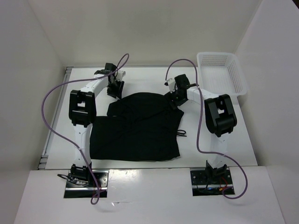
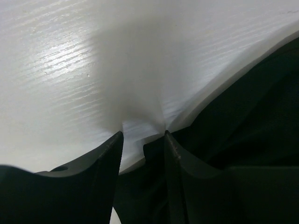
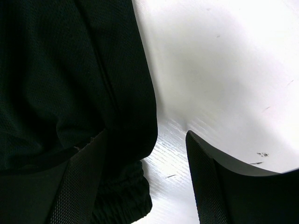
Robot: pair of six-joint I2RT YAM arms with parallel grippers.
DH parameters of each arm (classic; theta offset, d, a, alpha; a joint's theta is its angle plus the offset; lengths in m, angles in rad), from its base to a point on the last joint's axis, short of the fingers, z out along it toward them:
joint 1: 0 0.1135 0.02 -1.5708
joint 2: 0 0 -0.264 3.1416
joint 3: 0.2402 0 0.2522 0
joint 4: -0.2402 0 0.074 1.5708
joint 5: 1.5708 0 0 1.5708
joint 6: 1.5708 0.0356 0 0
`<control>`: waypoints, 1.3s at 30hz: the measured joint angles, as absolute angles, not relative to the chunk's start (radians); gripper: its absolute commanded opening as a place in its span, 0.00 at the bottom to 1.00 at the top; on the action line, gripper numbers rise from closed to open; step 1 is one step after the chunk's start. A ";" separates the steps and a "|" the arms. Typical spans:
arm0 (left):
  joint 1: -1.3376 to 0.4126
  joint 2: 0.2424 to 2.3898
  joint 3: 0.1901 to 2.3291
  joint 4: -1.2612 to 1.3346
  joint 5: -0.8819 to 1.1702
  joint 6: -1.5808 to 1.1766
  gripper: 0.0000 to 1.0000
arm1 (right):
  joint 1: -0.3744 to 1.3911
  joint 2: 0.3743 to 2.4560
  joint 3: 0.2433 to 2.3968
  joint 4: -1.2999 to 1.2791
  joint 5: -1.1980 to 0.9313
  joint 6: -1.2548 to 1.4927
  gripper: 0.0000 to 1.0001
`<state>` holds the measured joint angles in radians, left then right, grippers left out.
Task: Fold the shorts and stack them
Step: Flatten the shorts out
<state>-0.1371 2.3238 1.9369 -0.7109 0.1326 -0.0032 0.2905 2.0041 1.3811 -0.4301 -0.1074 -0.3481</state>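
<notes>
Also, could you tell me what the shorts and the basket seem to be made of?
The shorts: soft black fabric, matte, with a fine mesh-like weave showing in the right wrist view. The basket: likely white plastic, given its rigid perforated walls.

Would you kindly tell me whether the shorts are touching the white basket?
Apart: the top view shows white table between the shorts and the basket.

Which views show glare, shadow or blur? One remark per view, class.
Top external: even light, sharp, the shorts flat black. Left wrist: glare on the table at upper left, soft shadow ahead of the blurred left hand. Right wrist: table washed out, the shorts' weave sharp.
</notes>
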 measured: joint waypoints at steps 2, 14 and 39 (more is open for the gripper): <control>-0.137 2.311 1.911 -0.698 0.131 -0.003 0.48 | 0.290 2.003 1.381 -0.430 -0.107 -0.350 0.72; -0.137 2.236 1.782 -0.687 0.168 -0.004 0.44 | 0.290 1.987 1.364 -0.435 -0.101 -0.376 0.72; -0.135 2.226 1.862 -0.709 0.217 -0.004 0.00 | 0.305 1.977 1.343 -0.437 -0.073 -0.471 0.20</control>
<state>-0.1352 2.2265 1.8618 -0.7094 0.2173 -0.0040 0.3054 1.9770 1.3430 -0.4366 -0.0731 -0.4709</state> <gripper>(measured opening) 0.003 0.246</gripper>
